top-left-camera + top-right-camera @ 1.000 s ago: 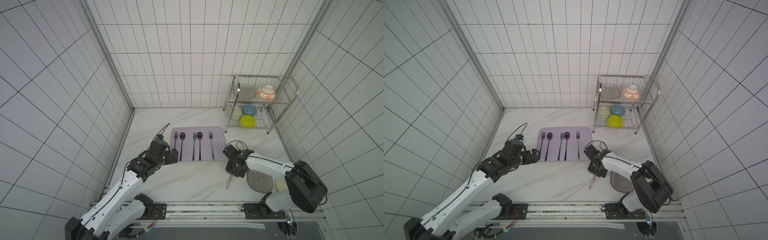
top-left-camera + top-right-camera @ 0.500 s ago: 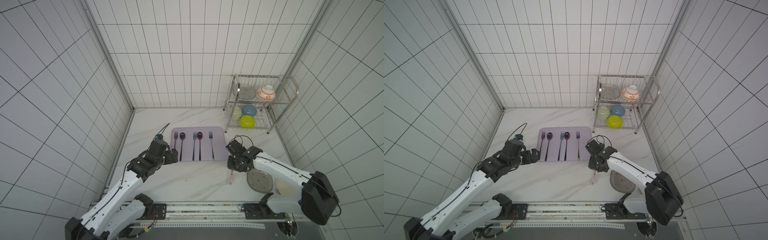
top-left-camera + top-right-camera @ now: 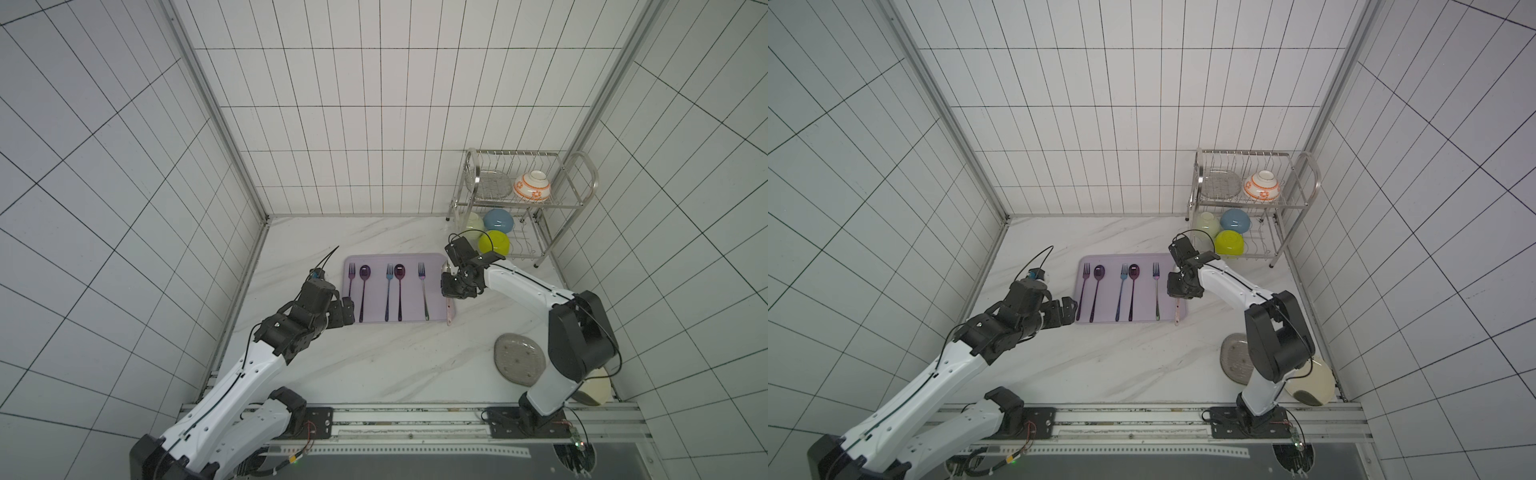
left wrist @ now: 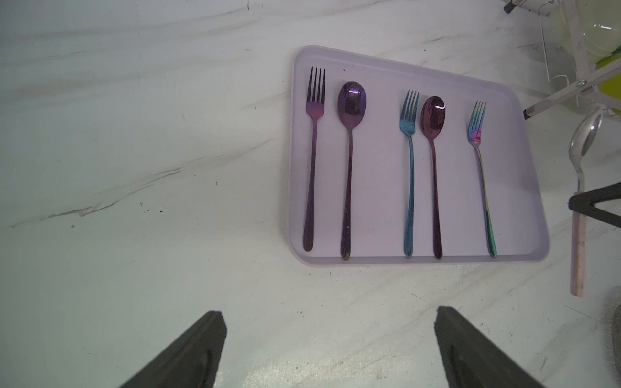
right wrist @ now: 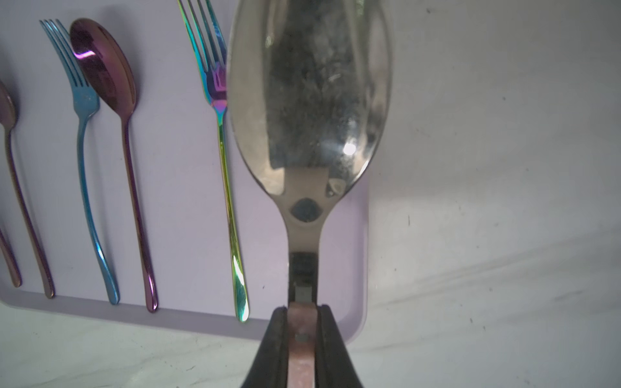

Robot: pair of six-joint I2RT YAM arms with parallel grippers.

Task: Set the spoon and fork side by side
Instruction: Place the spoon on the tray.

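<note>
Spoon [image 5: 309,100] hangs pinched in our right gripper [image 5: 302,314] over the tray [image 5: 174,201]'s edge, beside the rainbow fork [image 5: 223,151]; our left gripper [image 4: 329,314] gapes wide.

I read this as a lab test cell dressed as a kitchen: white tiled walls [image 3: 374,124] box in a marble table [image 3: 374,365], a wire dish rack [image 3: 515,153] holds bowls [image 3: 493,242], and a metal mounting rail [image 3: 415,419] runs along the front edge.

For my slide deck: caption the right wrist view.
Right gripper clamps a silver spoon by its handle at the edge of the lilac tray, beside the rainbow fork.
</note>
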